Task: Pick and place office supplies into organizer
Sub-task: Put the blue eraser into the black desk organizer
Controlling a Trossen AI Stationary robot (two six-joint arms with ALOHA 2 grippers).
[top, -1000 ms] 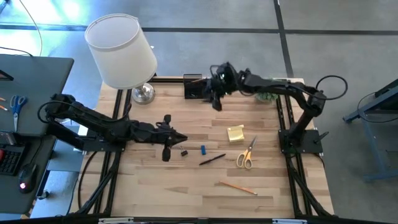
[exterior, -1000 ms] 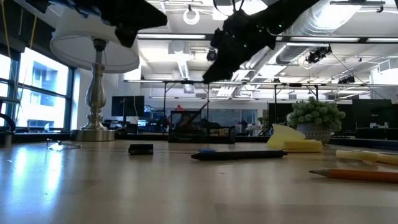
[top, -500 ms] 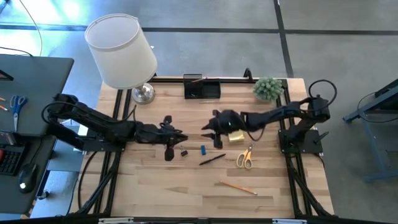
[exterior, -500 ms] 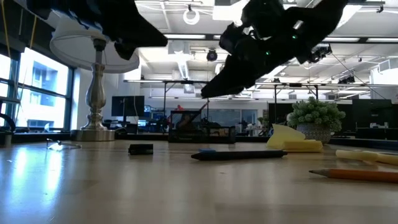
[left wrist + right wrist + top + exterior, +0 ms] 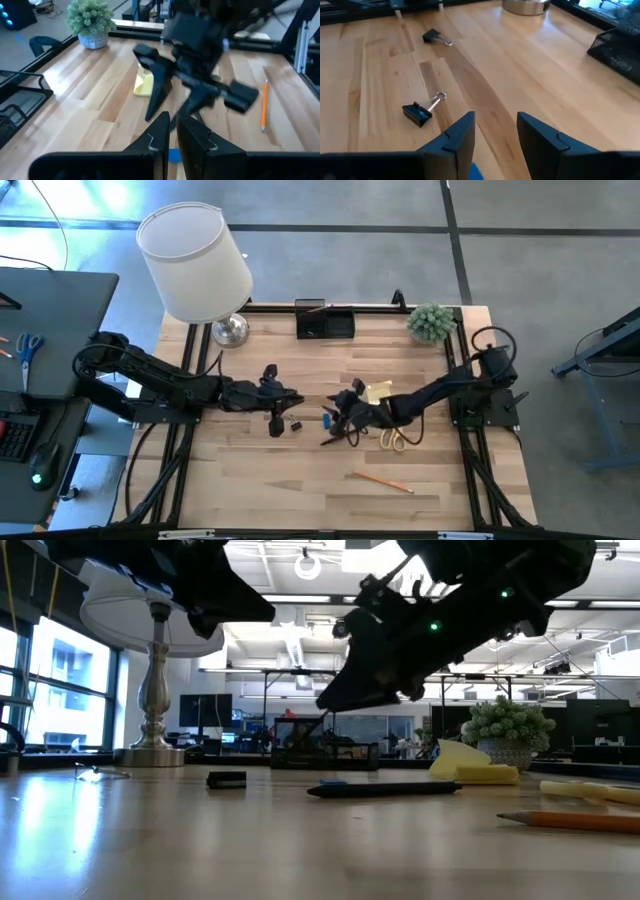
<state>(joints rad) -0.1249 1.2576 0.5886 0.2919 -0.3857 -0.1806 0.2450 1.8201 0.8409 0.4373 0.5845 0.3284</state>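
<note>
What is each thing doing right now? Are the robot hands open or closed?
Left hand: closed, empty, above the table.
Right hand: open, empty, over the pen.
Pen: lying flat.
Scissors: lying flat.
Pencil: lying flat.
Sticky notes: top sheet curled up.
Clip: lying on the table.

Your table (image 5: 250, 470): light wood planks, black frame rails. Lamp (image 5: 195, 260), white shade, chrome base, at far left corner. Small potted plant (image 5: 431, 322) at far right corner. Floor (image 5: 540, 250) grey concrete with dark seams. Dark side desk (image 5: 50, 310) on your left, blue-handled scissors (image 5: 29, 346) on it. Low view: open office, ceiling lights (image 5: 306, 566), exposed ducts, tall windows (image 5: 60, 690) on left.
</note>
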